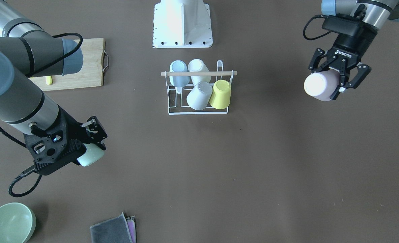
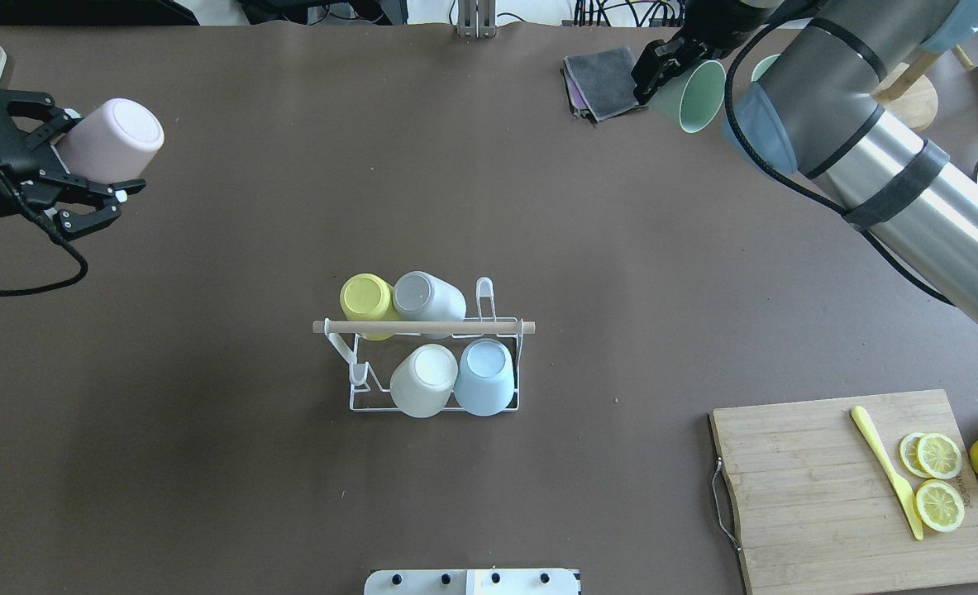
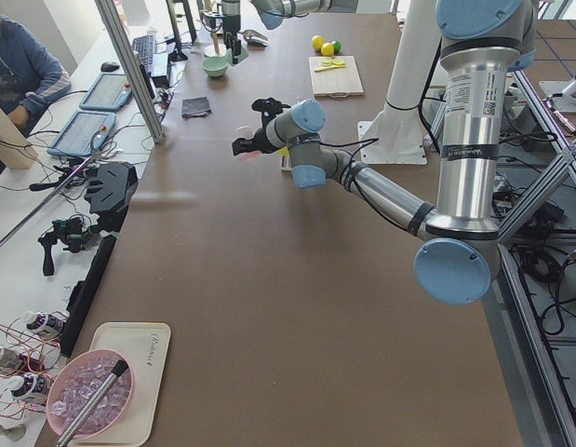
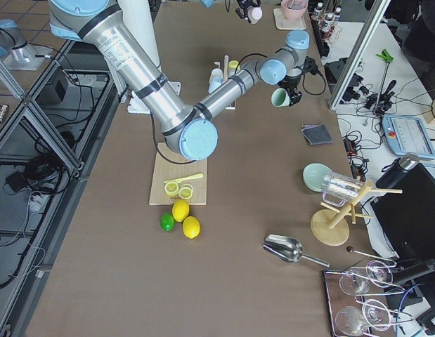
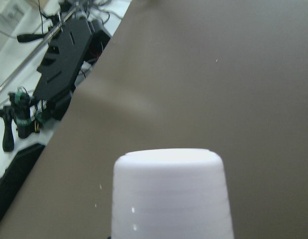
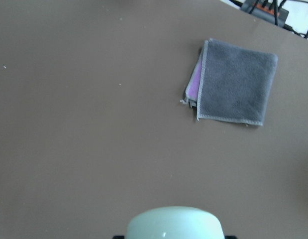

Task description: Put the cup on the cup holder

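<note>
The white wire cup holder [image 2: 356, 406] [image 1: 170, 109] with a wooden rod across its top stands mid-table. Several cups sit upside down on it: yellow [image 2: 364, 297], grey [image 2: 427, 296], white [image 2: 422, 378] and light blue [image 2: 485, 375]. My left gripper [image 2: 83, 178] [image 1: 339, 76] is shut on a pale pink cup [image 2: 114, 139] [image 1: 320, 86] [image 5: 171, 194], held in the air at the table's left end. My right gripper [image 2: 662, 74] [image 1: 91, 141] is shut on a mint green cup [image 2: 691, 95] [image 1: 91, 156] [image 6: 173, 224], lifted above the far right of the table.
A folded grey cloth [image 2: 600, 78] [image 6: 236, 82] lies by the right gripper. A wooden cutting board [image 2: 852, 487] holds a yellow knife [image 2: 885, 471] and lemon slices [image 2: 939, 479]. A green bowl [image 1: 8, 222] sits at the far edge. The robot base [image 1: 182, 23] stands on the near side of the holder.
</note>
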